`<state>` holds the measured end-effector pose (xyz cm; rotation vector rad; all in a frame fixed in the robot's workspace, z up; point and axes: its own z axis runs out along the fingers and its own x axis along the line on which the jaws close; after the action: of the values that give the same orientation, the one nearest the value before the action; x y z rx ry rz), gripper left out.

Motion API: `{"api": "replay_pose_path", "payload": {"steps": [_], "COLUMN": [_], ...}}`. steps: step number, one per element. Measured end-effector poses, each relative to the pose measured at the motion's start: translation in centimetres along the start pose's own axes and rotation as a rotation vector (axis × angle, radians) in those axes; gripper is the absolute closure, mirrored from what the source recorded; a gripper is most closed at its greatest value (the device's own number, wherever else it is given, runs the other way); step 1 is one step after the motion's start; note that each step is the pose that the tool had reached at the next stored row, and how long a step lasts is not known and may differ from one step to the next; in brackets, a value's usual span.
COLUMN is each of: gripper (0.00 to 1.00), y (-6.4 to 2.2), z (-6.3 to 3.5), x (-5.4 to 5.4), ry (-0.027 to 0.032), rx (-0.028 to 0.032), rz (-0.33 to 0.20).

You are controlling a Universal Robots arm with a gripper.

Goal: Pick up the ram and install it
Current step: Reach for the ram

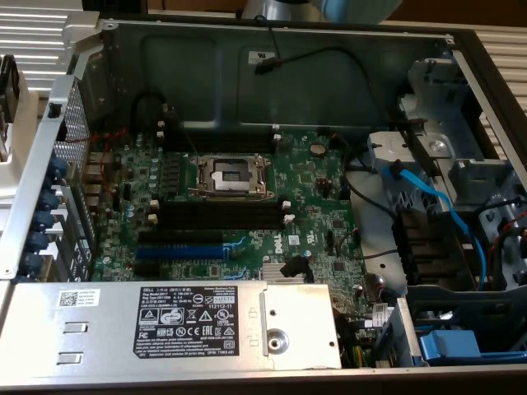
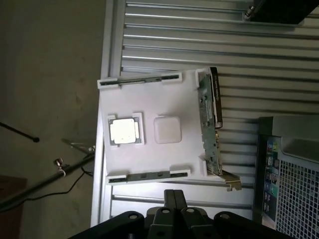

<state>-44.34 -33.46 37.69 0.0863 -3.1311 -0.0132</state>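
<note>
Hovering beside the white tray [image 2: 164, 99], my gripper [image 2: 174, 195] shows jaws pressed together, empty; the ram [image 2: 149, 175] sits nearest. Exterior view: memory slots [image 1: 218, 216] at six o'clock from the socket [image 1: 229, 174].

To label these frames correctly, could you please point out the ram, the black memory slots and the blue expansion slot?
ram [image 2: 141, 78]: wrist view, middle of the stick.
black memory slots [image 1: 218, 216]: exterior view, middle of the slot bank.
blue expansion slot [image 1: 179, 251]: exterior view, middle of its length.
</note>
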Motion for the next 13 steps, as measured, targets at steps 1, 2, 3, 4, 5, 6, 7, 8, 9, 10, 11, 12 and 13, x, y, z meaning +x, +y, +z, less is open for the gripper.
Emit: {"api": "replay_pose_path", "payload": {"steps": [1,2,3,4,5,6,7,8,9,10,11,12,13], "gripper": [0.90,0.90,0.90,0.90,0.90,0.90,0.90,0.90,0.90,0.90,0.90,0.90,0.90], "y": [0.02,0.05,0.08,0.11,0.16,0.30,0.58,0.84,1.09,1.34,1.66,1.94,2.15], "z": [0.00,0.00,0.01,0.02,0.02,0.02,0.02,0.03,0.04,0.03,0.03,0.04,0.04], "x": [0.4,0.8,1.3,1.7,2.1,2.4,2.5,2.6,2.6,2.7,2.7,2.8,2.8], "ry": [0.0000,0.0000,0.0001,0.0000,0.0000,0.0002,0.0002,0.0002,0.0002,0.0004,0.0006,0.0004,0.0005], "rx": [-0.0001,0.0000,0.0000,0.0000,0.0000,0.0002,0.0008,0.0019,0.0032,0.0045,0.0055,0.0060,0.0065], "rz": [-0.001,-0.001,-0.001,-0.001,-0.001,-0.001,-0.002,-0.004,-0.007,-0.010,-0.013,-0.015,-0.018]}}
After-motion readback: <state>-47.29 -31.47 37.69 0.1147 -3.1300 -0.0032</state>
